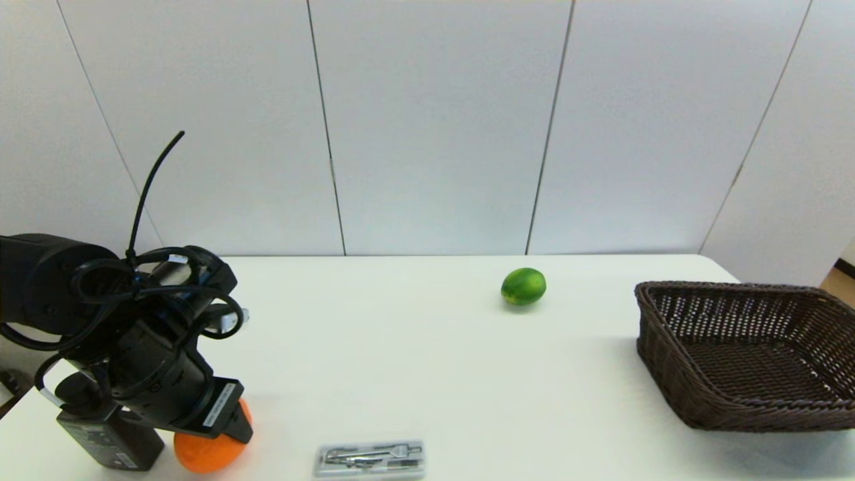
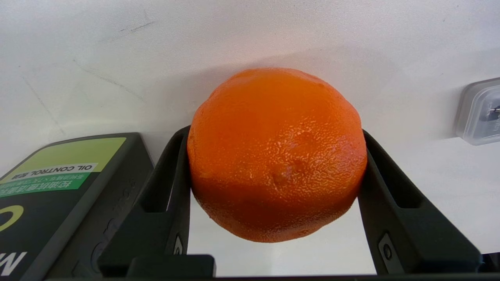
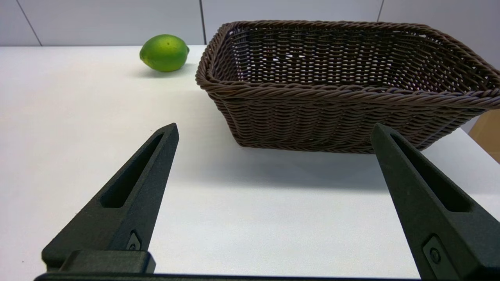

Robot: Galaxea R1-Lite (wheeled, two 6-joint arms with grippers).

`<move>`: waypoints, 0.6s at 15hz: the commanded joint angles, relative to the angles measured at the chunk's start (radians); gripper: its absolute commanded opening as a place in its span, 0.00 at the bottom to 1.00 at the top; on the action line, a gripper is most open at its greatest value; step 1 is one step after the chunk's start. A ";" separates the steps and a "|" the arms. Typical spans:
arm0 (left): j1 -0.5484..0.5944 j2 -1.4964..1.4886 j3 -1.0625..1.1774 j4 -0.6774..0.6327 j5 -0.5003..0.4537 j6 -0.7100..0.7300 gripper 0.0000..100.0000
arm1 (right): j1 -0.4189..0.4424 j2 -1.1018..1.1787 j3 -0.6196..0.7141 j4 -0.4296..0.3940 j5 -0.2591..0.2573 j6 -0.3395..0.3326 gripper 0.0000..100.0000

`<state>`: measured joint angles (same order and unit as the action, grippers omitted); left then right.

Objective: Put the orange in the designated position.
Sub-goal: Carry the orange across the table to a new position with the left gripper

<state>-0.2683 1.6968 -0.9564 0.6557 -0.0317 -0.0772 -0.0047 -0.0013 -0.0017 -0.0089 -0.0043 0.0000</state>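
Black packaging (image 2: 58, 203) lies just outside one finger of the left gripper (image 2: 273, 156), whose fingers (image 2: 172, 187) clasp the orange (image 2: 276, 154) on both sides above the table (image 1: 427, 361). Beyond the right gripper (image 3: 273, 132), fingers spread wide and empty, sit a green fruit (image 3: 164, 52) and wicker basket (image 3: 312, 93).

Dark box (image 2: 66, 203) label, upside down: "OIL CONTROL".
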 commanded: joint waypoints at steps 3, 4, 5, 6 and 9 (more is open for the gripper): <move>0.000 0.011 -0.004 0.001 0.003 0.001 0.00 | 0.000 0.001 0.000 0.000 0.000 0.000 1.00; 0.000 0.011 -0.005 0.001 0.004 0.001 0.00 | 0.000 0.000 0.000 0.000 0.000 0.000 1.00; 0.000 0.011 -0.005 -0.001 0.004 0.001 0.00 | 0.002 0.001 0.000 0.000 0.000 -0.002 1.00; 0.000 0.011 -0.005 -0.001 0.004 0.001 0.00 | 0.000 0.001 0.000 0.000 0.000 0.000 1.00; 0.000 0.007 -0.005 -0.001 0.007 0.001 1.00 | 0.000 0.001 0.000 0.000 0.000 0.000 1.00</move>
<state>-0.2687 1.7034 -0.9615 0.6523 -0.0249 -0.0755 -0.0043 -0.0013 -0.0017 -0.0089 -0.0047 0.0000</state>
